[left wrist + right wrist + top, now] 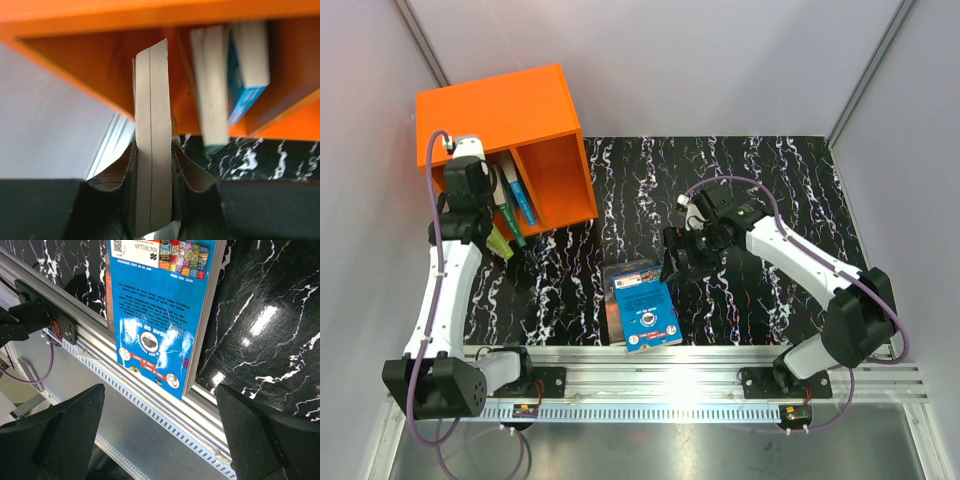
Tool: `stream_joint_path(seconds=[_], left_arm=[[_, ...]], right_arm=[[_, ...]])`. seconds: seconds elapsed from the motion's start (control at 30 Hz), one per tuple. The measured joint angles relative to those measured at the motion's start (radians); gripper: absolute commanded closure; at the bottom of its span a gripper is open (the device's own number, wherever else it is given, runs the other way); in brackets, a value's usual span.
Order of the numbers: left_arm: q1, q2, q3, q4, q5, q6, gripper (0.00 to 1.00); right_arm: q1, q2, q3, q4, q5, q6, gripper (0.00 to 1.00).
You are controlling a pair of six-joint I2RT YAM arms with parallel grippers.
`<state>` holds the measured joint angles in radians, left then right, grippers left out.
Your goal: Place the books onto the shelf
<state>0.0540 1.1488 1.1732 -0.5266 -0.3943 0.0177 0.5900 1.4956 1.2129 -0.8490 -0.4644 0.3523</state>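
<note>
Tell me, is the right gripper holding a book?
No, the right gripper is open and empty, with the blue book lying flat on the table.

books (520,196) in shelf (500,110), stack (642,305) on table (770,180)

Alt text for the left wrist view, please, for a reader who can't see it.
The left gripper clamps a book upright, page edges toward the camera, in front of the orange shelf's opening. Inside, more books lean together, one with a blue cover, and black marbled table shows below.
</note>
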Motion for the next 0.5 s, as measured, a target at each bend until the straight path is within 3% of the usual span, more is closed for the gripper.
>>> stream_joint_path(seconds=[0.3,0.5], left_arm=[[0.003,0.071,-0.011,0.13,0.092,0.023,1.0],[0.012,0.068,-0.11,0.295,0.093,0.118,1.0]], right_arm=[[-0.002,0.037,-0.001,0.03,-0.002,0.0,0.0],[-0.002,0.065,-0.001,0.053,-0.017,0.002,0.0]])
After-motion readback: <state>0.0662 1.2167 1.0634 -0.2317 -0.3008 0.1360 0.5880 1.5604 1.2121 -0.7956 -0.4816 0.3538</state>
